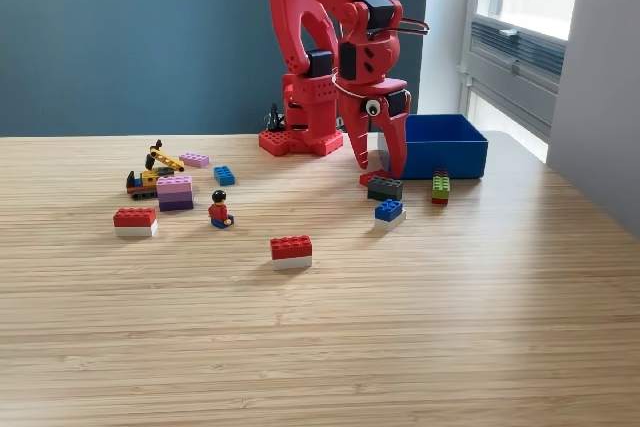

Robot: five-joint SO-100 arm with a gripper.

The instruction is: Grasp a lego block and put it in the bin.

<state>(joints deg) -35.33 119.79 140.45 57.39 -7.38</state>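
My red gripper [382, 167] points down at the table with its jaws apart and nothing held between them. It hangs just left of the blue bin [440, 144], which sits at the exterior view's right. A small red lego piece [369, 178] lies at the fingertips. In front of the gripper lie a dark grey brick [385, 188] and a blue-on-white brick [389, 212]. A green-and-red brick [440, 187] rests just in front of the bin.
A red-on-white brick [291, 251] lies mid-table. On the left are another red-on-white brick [135, 221], a minifigure [220, 210], a purple stack [175, 192], a blue brick [224, 175], a pink brick [194, 160] and a yellow-black model [150, 172]. The arm's base [300, 137] stands behind.
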